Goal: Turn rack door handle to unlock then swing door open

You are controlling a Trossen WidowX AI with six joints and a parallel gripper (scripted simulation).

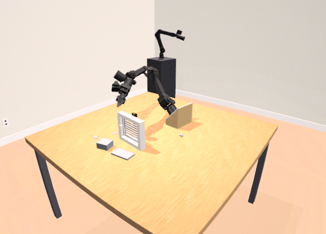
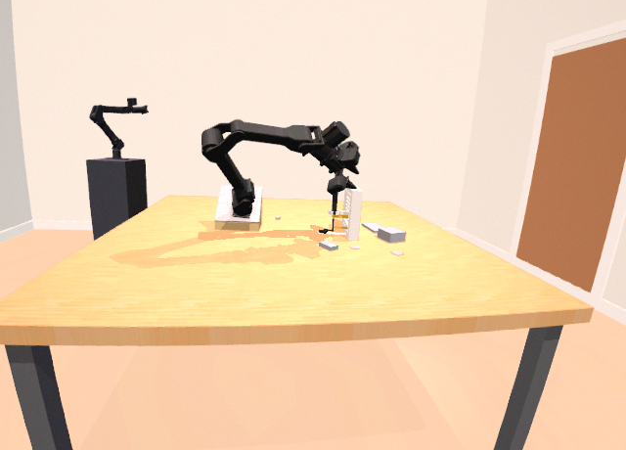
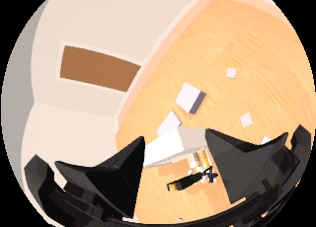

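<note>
jaws spread, nothing between; black upright handle below, at five o'clock in wrist view, beside white frame. risk: steep descent, off-centre, could strike frame top or clip handle with one fingertip.

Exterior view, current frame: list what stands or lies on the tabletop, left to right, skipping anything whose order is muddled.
The arm's sloped base block → the tiny pale cube → the white rack frame → the grey box.
</note>
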